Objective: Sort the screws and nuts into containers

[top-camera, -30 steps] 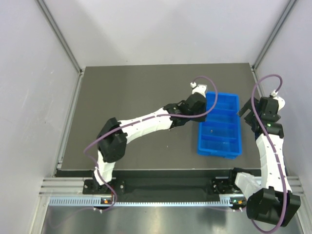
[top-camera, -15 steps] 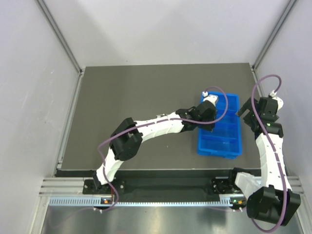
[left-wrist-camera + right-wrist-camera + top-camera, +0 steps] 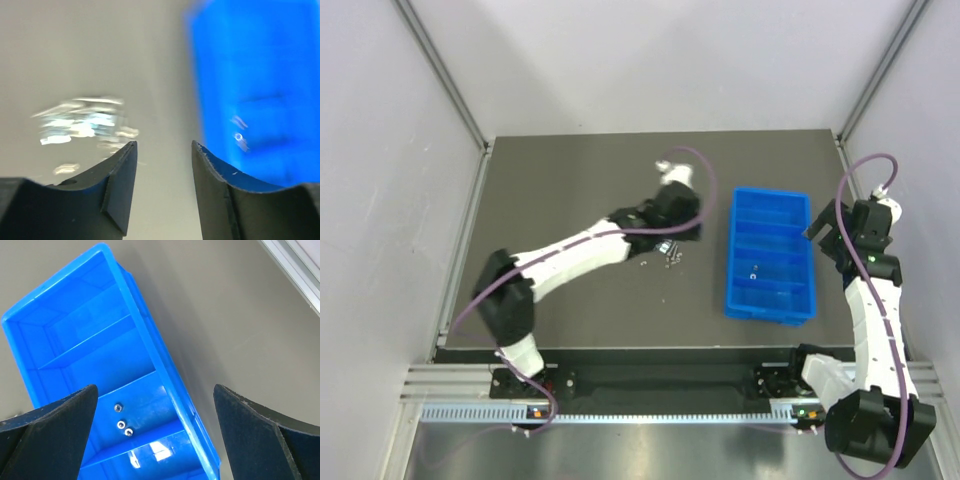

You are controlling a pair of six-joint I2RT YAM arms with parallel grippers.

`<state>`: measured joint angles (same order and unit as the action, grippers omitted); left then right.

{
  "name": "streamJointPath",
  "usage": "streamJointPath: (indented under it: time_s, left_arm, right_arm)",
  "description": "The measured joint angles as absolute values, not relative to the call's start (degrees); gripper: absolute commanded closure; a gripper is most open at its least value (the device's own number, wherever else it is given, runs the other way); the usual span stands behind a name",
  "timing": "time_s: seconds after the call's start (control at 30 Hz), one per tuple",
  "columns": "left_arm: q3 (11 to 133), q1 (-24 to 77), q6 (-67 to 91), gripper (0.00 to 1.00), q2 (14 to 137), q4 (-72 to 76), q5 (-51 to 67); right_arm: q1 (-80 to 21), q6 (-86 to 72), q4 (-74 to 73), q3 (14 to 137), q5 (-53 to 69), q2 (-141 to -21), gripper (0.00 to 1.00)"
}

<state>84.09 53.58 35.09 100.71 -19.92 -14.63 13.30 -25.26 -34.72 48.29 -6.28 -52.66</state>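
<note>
The left gripper [image 3: 163, 145] is hanging well above the dark grey surface [image 3: 570, 180]. Its jaws are standing partly apart with nothing between them. Just ahead of those jaws and a little to their left, the heap of tiny silvery metal screws and nuts [image 3: 82, 122] is lying loose, smeared by blur, so I cannot tell single pieces apart.

Off to the right of the same jaws, the bright blue rectangular plastic tray [image 3: 798, 300] is sitting with its long axis running near to far. Three small silvery ring-shaped nuts [image 3: 121, 422] are resting in its second compartment from the near end.

Beyond the tray's right wall, the right gripper [image 3: 155, 395] is hovering with its jaws spread wide and empty. It is well apart from the heap, so this looks like the left arm's pick: a short reach forward and left.
</note>
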Motion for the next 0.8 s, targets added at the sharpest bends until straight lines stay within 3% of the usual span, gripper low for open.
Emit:
streamJointPath:
  time_s: [0.13,0.3,0.8]
  left_arm:
    - [74.52,45.41,37.8,0.52,92.09,-20.67,-19.53]
    - [68.18,43.31,40.18,0.56,92.95,-21.15,-20.67]
    - [72.4,43.92,39.92,0.62,108.25,-21.43,-20.73]
  right_arm:
    - [13.3,-25.06,-34.13,48.29,-5.13,-52.58,0.0]
    - [13.3,-25.04,-32.99,48.29,-3.25,-52.93,0.0]
    - [13.3,-25.08,-32.29,48.29,-2.72,-53.43,0.0]
